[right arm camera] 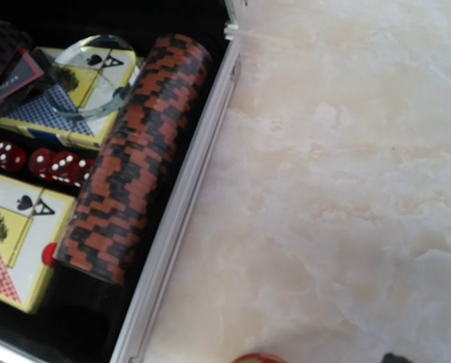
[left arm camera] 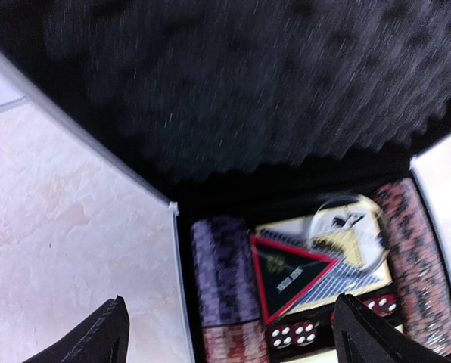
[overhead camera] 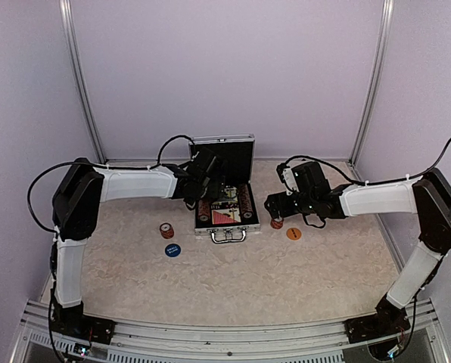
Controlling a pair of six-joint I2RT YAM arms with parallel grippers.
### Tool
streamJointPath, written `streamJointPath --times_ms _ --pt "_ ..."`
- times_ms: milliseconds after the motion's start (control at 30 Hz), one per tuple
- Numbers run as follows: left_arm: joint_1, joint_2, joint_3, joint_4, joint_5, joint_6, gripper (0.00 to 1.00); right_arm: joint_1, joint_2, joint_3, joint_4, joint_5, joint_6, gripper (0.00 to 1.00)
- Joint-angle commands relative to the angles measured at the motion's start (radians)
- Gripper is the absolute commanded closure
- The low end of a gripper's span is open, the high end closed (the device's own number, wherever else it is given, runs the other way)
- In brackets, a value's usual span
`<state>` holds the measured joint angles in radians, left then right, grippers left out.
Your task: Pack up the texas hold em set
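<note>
The ribbed silver aluminium case [overhead camera: 233, 157] lies open just left of the right hand [overhead camera: 274, 207], which hangs released over an orange-red chip stack [overhead camera: 276, 223] on the pale marbled counter [overhead camera: 233, 287]; it should drop straight, pinch the stack's sides squarely and lift level, while the released left hand [left arm camera: 227, 333] hovers over the case

I noted soft, even light around the case [overhead camera: 233, 155]; its foam lid [left arm camera: 233, 83] was motion-blurred, the tabletop [right arm camera: 346, 151] right of it glary.
</note>
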<state>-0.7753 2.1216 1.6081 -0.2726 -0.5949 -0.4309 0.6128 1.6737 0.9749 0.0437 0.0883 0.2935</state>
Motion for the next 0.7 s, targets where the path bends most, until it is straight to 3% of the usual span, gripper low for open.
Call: streamJointPath --times_ms 0,267,667 --pt "0.004 0.004 0.043 0.034 0.013 0.023 0.08 -0.006 0.011 0.022 0.010 -0.004 0.002 0.12" --pt "0.011 0.130 0.156 0.036 0.013 0.032 0.13 -0.005 0.009 0.019 0.011 -0.005 0.003 0.12" --pt "0.027 0.222 0.191 0.089 0.003 0.022 0.18 -0.005 0.006 0.016 0.013 -0.004 0.001 0.12"
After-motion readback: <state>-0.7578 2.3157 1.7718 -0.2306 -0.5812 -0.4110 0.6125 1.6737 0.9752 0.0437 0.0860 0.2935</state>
